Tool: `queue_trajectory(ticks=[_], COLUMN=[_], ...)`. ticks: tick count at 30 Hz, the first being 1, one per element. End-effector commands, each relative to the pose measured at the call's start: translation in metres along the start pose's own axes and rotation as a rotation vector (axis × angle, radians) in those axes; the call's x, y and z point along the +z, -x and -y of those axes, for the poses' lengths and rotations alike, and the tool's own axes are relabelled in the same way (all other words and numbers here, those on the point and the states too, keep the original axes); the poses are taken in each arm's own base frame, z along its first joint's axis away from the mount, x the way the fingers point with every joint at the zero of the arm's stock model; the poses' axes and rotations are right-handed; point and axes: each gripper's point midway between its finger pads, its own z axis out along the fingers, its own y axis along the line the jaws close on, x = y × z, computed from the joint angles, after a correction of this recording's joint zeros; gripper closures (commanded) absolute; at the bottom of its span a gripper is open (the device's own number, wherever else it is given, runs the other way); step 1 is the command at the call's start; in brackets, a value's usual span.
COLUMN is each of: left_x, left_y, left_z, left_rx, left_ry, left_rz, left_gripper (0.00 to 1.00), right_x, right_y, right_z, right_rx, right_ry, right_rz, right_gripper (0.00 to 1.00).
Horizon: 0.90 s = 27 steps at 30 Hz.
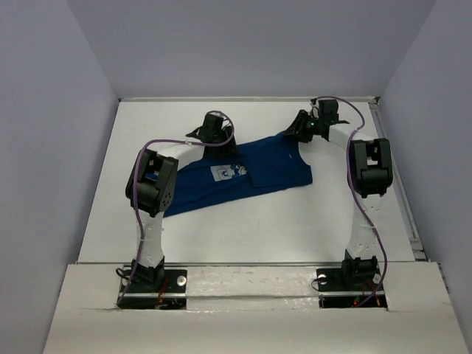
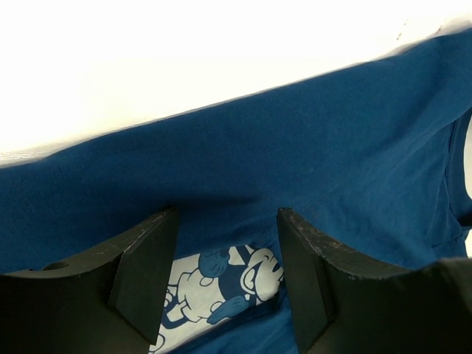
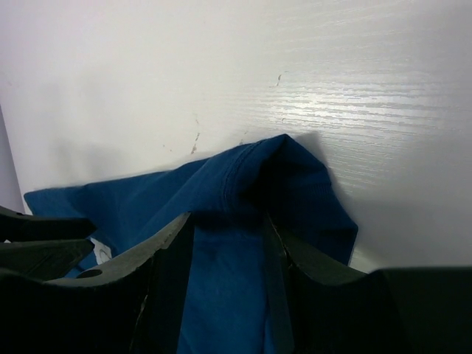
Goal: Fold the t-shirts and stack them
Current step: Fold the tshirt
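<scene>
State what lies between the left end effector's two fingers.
The t-shirt: blue cloth and part of its cartoon print, shown in the left wrist view.

The t-shirt [image 1: 243, 173] is soft, matt, dark navy cloth, lying in shallow creases with a stitched seam, and its print [image 2: 221, 284] is a flat, pale, non-glossy layer on that cloth. The table [image 3: 354, 88] is white-painted wood with fine grain lines, a low sheen where the light falls, and a few small dark scratches. The fingers of the left gripper [image 2: 227, 221] and the right gripper [image 3: 228, 218] look like hard black plastic, matt and slightly grainy, with pale scuffing along their edges.
</scene>
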Motion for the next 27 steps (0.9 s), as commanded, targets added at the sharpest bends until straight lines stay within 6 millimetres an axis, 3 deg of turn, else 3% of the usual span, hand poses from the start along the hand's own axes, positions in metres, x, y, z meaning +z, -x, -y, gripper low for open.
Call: queue_trajectory(ticks=[1, 6, 8, 12, 14, 21, 23, 25, 27], left_x=[0.004, 0.006, 0.006, 0.005, 0.005, 0.005, 0.004, 0.004, 0.002], left_y=[-0.001, -0.003, -0.003, -0.001, -0.003, -0.015, -0.018, -0.018, -0.016], left_z=[-0.009, -0.01, -0.011, -0.018, -0.026, -0.044, -0.046, -0.046, -0.043], left_rx=[-0.016, -0.021, -0.023, -0.032, -0.046, -0.087, -0.092, -0.095, -0.1], left_ry=[0.001, 0.003, 0.008, 0.023, 0.043, 0.086, 0.094, 0.092, 0.083], left_rz=[-0.002, -0.003, -0.004, 0.004, 0.004, -0.006, -0.011, -0.011, -0.008], left_gripper=[0.44, 0.45, 0.45, 0.45, 0.45, 0.45, 0.45, 0.45, 0.45], right_x=[0.004, 0.009, 0.009, 0.003, -0.002, -0.009, -0.009, -0.008, -0.014], right_y=[0.021, 0.02, 0.02, 0.025, 0.034, 0.043, 0.045, 0.046, 0.054], right_z=[-0.008, -0.005, -0.004, 0.005, 0.02, 0.069, 0.066, 0.061, 0.048], right_rx=[-0.014, 0.006, 0.01, 0.039, 0.07, 0.134, 0.127, 0.122, 0.104], right_ry=[0.04, 0.048, 0.043, 0.004, -0.042, -0.236, -0.226, -0.202, -0.174], right_rz=[0.043, 0.049, 0.055, 0.107, 0.147, 0.187, 0.19, 0.179, 0.19], right_gripper=[0.56, 0.75, 0.88, 0.97, 1.0, 1.0, 0.89, 0.69, 0.57])
